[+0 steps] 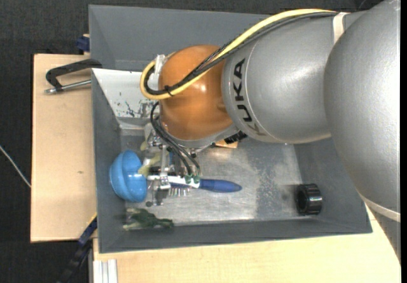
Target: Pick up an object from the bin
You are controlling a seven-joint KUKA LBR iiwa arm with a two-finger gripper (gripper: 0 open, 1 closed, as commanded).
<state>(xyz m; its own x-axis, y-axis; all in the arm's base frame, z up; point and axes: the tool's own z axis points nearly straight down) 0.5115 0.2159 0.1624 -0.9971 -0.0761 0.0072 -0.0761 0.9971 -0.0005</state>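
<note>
Camera view: my gripper (162, 177) is low in the bin (191, 34), toward its front left part, with a blue ball (126, 177) just beside it on the view's left and a blue-handled brush (216, 186) lying out from it to the view's right. Can't tell if the gripper is open, closed or gripping anything. Green toy (147, 222) lies near, by the front wall; black cap (308, 199) well apart at right.

Black lettering "UKA" (241, 94) (the brand's first letter hidden) running down the grey arm (299, 72)
</note>
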